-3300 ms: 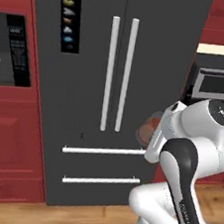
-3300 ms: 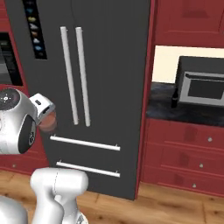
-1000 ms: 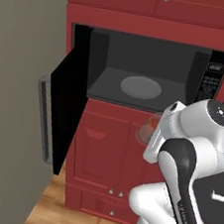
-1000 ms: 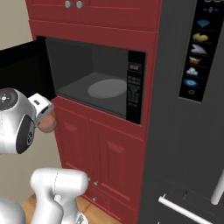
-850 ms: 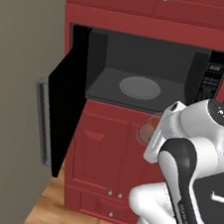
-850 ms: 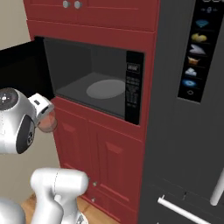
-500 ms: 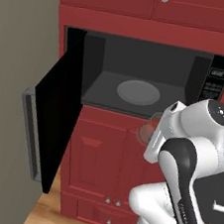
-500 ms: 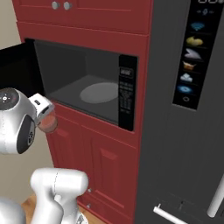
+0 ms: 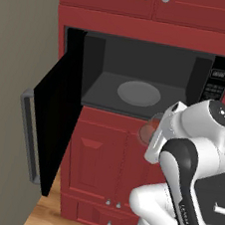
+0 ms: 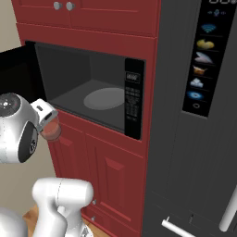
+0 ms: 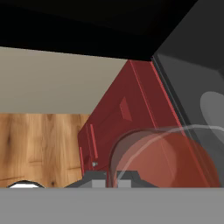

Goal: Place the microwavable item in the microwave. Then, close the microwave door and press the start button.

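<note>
The microwave (image 9: 190,69) stands wide open in the red cabinetry, with a grey interior and a round glass turntable (image 9: 139,93) (image 10: 104,98). Its black door (image 9: 55,122) swings out to the left, grey bar handle (image 9: 28,141) on the outer edge. The key panel (image 10: 133,99) runs down the right side. My gripper (image 11: 111,180) is shut on the microwavable item (image 9: 147,131) (image 10: 51,129) (image 11: 166,157), a translucent cup with reddish contents. The cup hangs in front of the cabinet, just below the oven's opening. My white arm hides the fingers in both base views.
A dark fridge (image 10: 194,139) with an icon panel (image 10: 201,60) stands right of the microwave. Red cabinet doors (image 9: 98,163) lie below the oven and more (image 9: 149,1) above. A beige wall (image 9: 14,71) is behind the open door. The floor (image 11: 39,144) is wood.
The whole picture has shifted: the base has driven from the fridge to the microwave and closer in. The cup stays in the gripper, and the arm keeps its pose.
</note>
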{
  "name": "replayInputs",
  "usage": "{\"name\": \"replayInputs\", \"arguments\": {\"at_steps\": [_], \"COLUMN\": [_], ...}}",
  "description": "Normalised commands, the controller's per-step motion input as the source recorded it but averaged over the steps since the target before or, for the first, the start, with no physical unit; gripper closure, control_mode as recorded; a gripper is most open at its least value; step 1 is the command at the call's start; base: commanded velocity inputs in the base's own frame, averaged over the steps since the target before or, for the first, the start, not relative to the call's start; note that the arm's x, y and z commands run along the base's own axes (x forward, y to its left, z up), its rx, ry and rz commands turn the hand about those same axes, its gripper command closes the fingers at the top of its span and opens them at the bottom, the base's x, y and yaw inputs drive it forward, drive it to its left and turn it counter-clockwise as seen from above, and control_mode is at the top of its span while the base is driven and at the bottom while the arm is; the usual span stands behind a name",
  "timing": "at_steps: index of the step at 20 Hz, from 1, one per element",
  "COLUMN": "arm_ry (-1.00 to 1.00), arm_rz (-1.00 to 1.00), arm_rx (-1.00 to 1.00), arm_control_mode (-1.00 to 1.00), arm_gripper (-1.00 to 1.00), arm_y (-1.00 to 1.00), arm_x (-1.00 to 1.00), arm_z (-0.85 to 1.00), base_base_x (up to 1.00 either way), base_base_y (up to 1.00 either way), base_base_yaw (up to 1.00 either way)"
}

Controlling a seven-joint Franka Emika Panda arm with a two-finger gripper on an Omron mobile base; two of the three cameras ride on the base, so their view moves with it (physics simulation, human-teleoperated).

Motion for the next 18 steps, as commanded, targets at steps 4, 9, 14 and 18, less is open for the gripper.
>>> {"name": "replayInputs", "arguments": {"at_steps": [4,9,14,18], "arm_ry": [0.00,0.00,-0.01,-0.06], "arm_rz": [0.00,-0.12,-0.08,-0.03], "arm_rx": [0.00,0.00,0.00,0.00], "arm_control_mode": [-1.00,-1.00,-1.00,-1.00], "arm_gripper": [1.00,1.00,1.00,1.00], "arm_y": [0.00,-0.03,-0.06,-0.02], "arm_x": [0.13,0.90,0.81,0.65], "arm_z": [0.00,0.13,0.06,0.00], "base_base_x": [0.14,0.00,0.00,0.00], "base_base_y": [0.00,0.00,0.00,0.00], "base_base_yaw": [0.00,0.00,0.00,0.00]}}
